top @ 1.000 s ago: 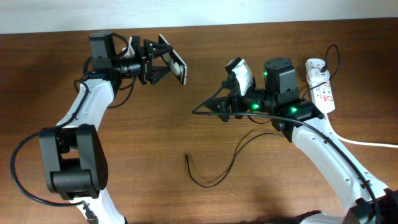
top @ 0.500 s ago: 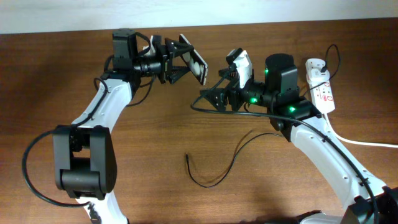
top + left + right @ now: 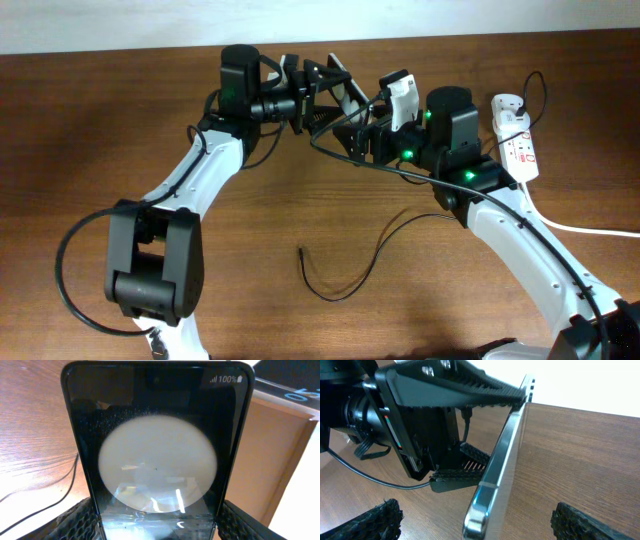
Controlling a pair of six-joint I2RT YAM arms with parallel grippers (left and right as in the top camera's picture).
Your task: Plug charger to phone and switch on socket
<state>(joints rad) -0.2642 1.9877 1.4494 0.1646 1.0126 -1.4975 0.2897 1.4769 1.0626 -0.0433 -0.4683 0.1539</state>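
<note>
Moved since the earlier frame: the left gripper (image 3: pixel 333 95), carried from the upper left of the overhead view across to the upper centre, with the phone (image 3: pixel 347 93) going along in its grasp. The right gripper (image 3: pixel 352 128) has risen a little toward the top edge, so the two now stand just beside each other.

1. Left gripper. Clamped on the phone, one finger on each long side near one end. In the left wrist view the fingers (image 3: pixel 80 520) sit at the lower corners, and the phone (image 3: pixel 157 460) stands upright and fills the frame. Its glossy black screen faces the camera, with a pale round reflection at the centre and small white status marks at the upper right.

2. Right gripper. Jaws spread wide, holding nothing. In the right wrist view its fingers (image 3: pixel 370 522) show at the two bottom corners. The phone's silver edge (image 3: pixel 500 460) rises between them and touches neither.

3. Charger (image 3: pixel 345 290). Thin black cable lying loose on the table (image 3: pixel 100 130), lower centre of the overhead view. The connector tip (image 3: pixel 300 252) is free and well apart from the phone. The cable runs right until the right arm hides it. The white plug adapter (image 3: pixel 507 108) sits at the upper end of the socket.

4. Socket (image 3: pixel 522 152). White strip with red markings, flat on the table at the upper right. Its thick white cord (image 3: pixel 590 230) leaves toward the right edge. Switch position cannot be told.
</note>
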